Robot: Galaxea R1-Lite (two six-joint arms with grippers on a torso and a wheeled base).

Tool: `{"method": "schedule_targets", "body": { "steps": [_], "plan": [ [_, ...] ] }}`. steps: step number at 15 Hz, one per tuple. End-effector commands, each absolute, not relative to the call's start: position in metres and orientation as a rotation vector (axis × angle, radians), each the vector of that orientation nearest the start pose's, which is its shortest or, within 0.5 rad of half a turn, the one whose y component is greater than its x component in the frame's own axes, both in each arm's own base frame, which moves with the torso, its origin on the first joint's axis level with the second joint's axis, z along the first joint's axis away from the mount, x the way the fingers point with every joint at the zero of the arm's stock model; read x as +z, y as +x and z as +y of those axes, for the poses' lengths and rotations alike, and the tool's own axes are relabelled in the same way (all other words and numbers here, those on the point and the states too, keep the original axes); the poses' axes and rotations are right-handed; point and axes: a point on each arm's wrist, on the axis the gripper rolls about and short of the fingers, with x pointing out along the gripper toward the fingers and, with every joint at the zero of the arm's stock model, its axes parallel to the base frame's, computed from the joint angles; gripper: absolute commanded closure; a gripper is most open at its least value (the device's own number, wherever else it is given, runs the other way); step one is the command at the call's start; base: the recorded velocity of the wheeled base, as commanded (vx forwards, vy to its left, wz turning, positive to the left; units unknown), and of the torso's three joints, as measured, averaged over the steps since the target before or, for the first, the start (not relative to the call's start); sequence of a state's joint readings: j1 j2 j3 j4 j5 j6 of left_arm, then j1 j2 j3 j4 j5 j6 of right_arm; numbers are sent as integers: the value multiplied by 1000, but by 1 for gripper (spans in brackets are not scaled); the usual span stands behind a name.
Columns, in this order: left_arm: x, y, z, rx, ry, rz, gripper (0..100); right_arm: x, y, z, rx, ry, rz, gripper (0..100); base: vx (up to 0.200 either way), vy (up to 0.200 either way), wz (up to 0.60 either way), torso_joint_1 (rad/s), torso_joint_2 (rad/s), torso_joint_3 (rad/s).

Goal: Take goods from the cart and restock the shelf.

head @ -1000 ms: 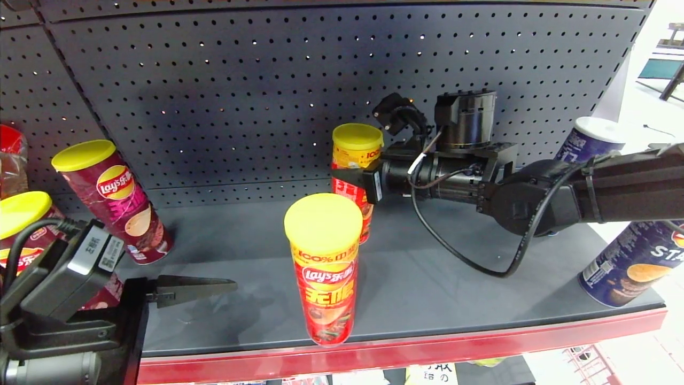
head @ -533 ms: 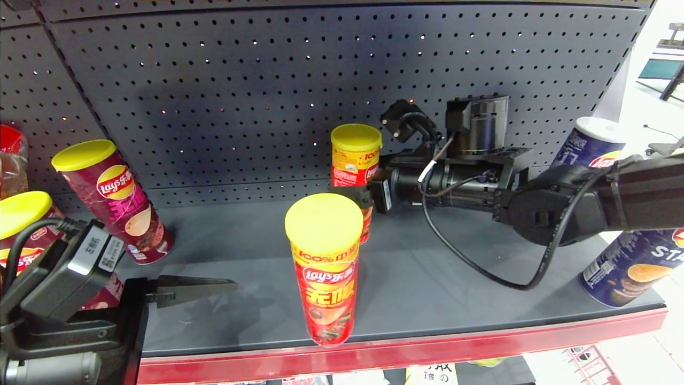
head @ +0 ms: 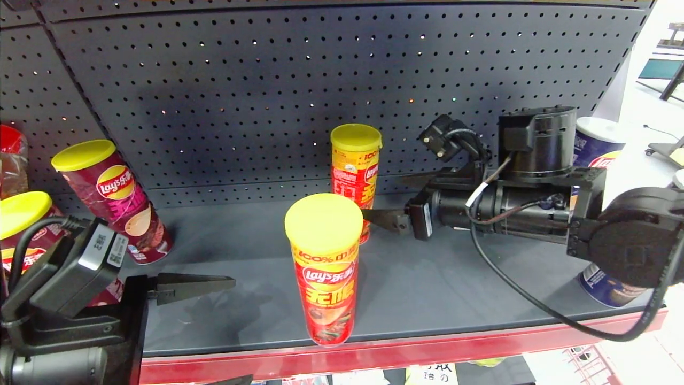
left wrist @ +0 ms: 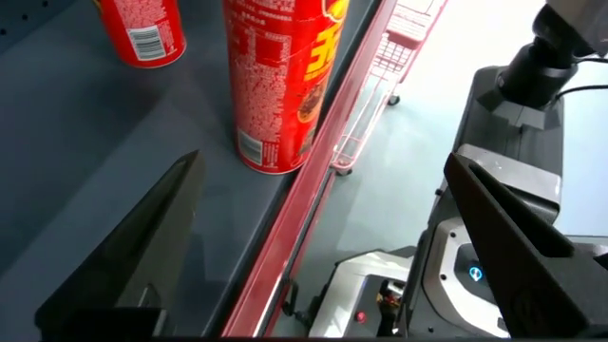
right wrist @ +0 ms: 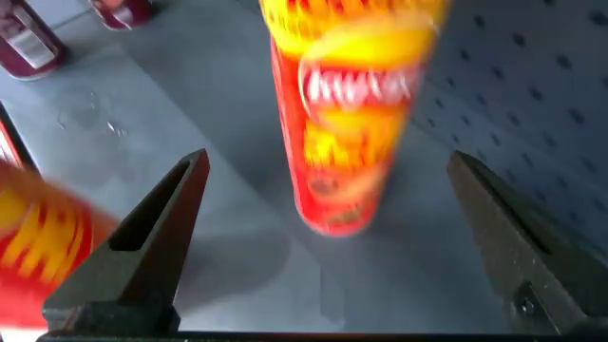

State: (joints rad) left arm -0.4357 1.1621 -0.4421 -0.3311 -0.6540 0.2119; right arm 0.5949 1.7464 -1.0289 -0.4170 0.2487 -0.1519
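Right gripper (head: 386,199) has let go of the rear red can (head: 355,171) and backed off toward the robot's right since a second ago, when its fingers were clamped around the can's middle. Now its jaws are spread wide and empty, tips just short of the can and not touching it. That can stands upright at the back of the shelf (head: 427,289), close to the pegboard (head: 267,107), and it hasn't budged during the pull-back. A 2nd red can (head: 325,267) stands upright near the front edge, directly in front of the first. Left gripper (left wrist: 323,163) sits low at the shelf's front-left, fingers apart and holding nothing, same spot as before. Maroon cans (head: 115,200) are off to the left, blue cans (head: 598,139) to the right. So I'd say this placement is done: 2 red cans are on the shelf. What's left is probably another trip to the cart, though I can't tell how much stock remains there.
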Motion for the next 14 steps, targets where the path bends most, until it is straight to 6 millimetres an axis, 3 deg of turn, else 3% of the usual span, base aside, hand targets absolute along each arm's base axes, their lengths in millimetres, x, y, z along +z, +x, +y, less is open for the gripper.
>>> {"method": "schedule_targets", "body": {
  "steps": [1,5,9,14],
  "plan": [
    [179,134,-78,-1105,144,298,0,214,257,171,828,-190,228,0,0,0,0,0,0,0],
    [176,142,-80,-1060,156,328,0,220,238,139,764,-167,224,0,0,0,0,0,0,0],
    [175,157,-90,-1016,181,354,0,221,199,112,724,-134,214,0,0,0,0,0,0,0],
    [161,167,-101,-1017,195,435,0,223,123,77,759,-108,102,0,0,0,0,0,0,0]
  ]
}}
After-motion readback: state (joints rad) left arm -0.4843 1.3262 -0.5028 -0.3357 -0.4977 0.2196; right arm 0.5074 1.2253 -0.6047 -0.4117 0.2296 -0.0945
